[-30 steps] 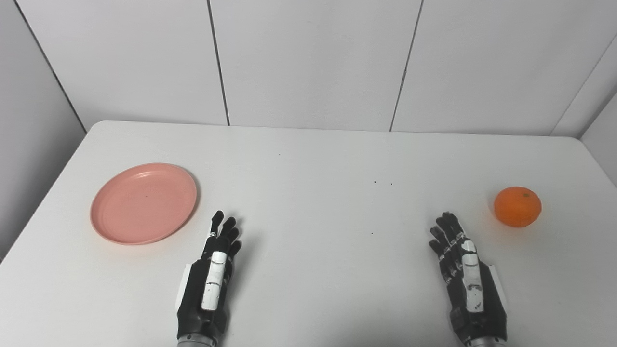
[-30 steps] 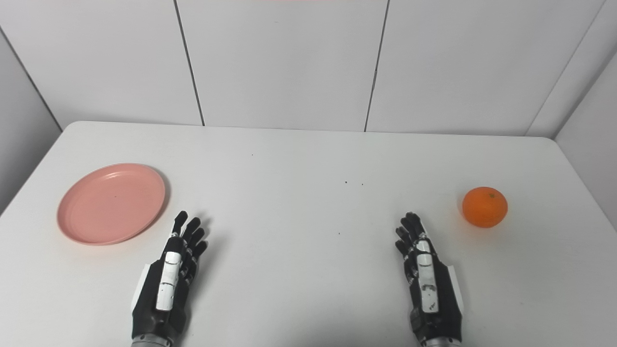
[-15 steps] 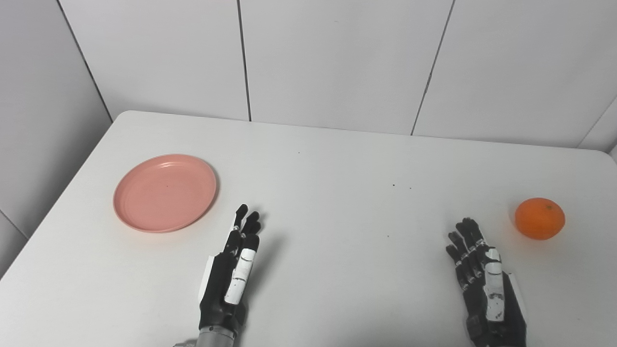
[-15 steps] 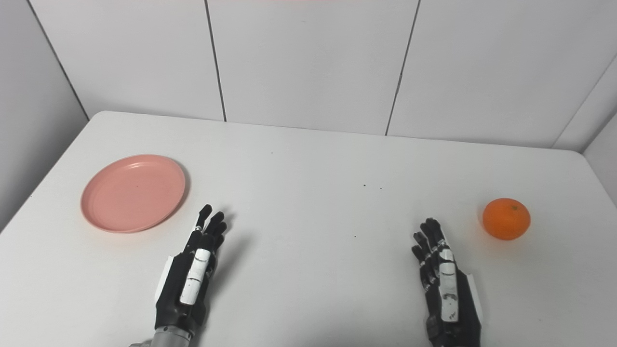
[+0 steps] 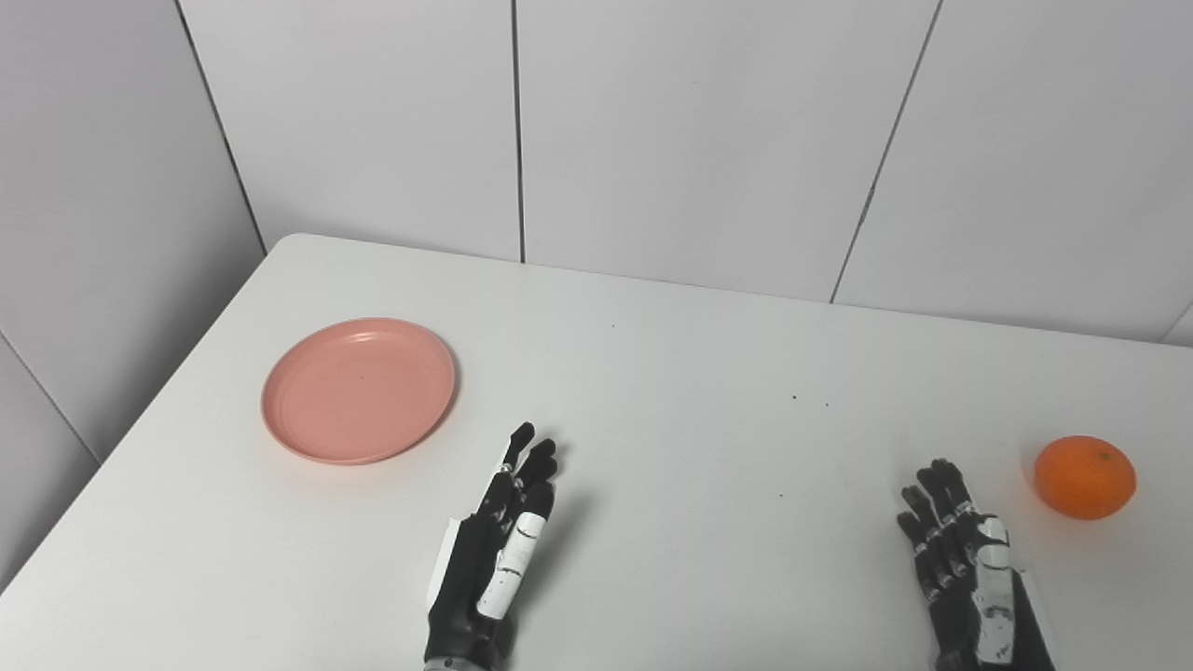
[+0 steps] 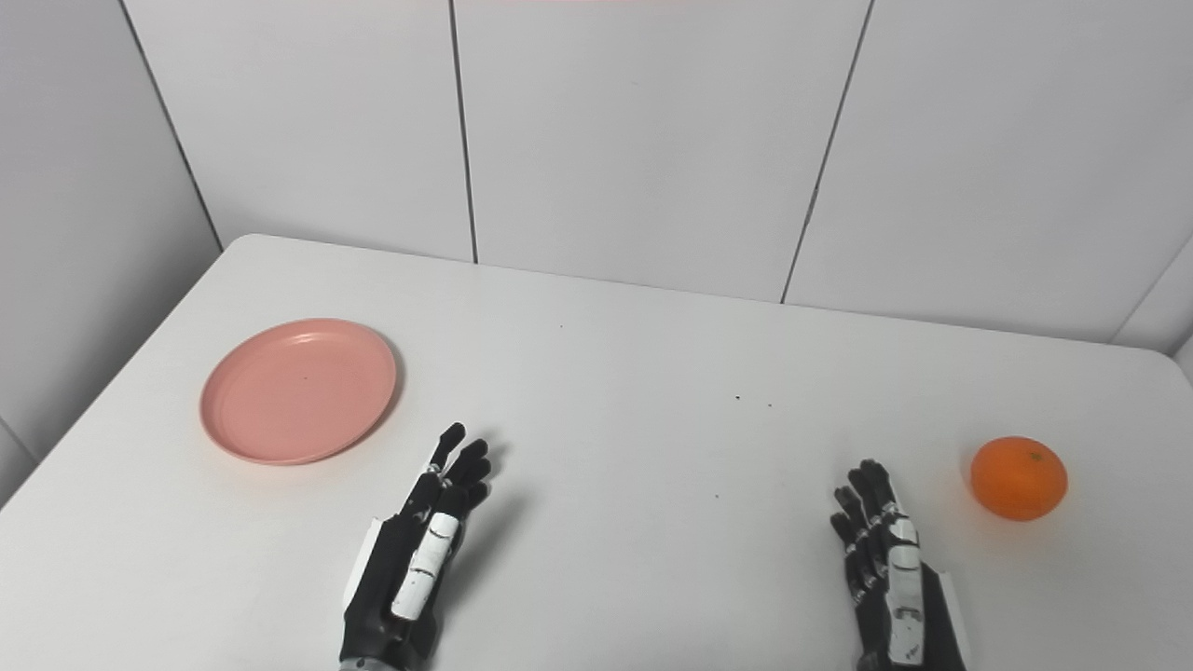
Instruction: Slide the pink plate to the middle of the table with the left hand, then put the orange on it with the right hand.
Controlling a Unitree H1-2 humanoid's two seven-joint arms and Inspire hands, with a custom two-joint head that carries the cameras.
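Observation:
A round pink plate (image 5: 360, 390) lies flat on the left part of the white table (image 5: 671, 373). An orange (image 5: 1084, 476) rests on the table at the far right. My left hand (image 5: 494, 559) is near the front edge, below and to the right of the plate, apart from it, fingers stretched out and holding nothing. My right hand (image 5: 969, 568) is at the front right, a little left of the orange and not touching it, also open with fingers extended; its wrist runs off the bottom edge.
White wall panels (image 5: 699, 130) stand behind the table's far edge. The left table edge (image 5: 158, 391) runs close to the plate, with a grey wall beyond. A few tiny dark specks (image 5: 809, 401) dot the tabletop.
The whole picture has shifted right and down, so the camera has turned left. The left hand has kept much the same pose and place beside the plate. Plate and orange stay put.

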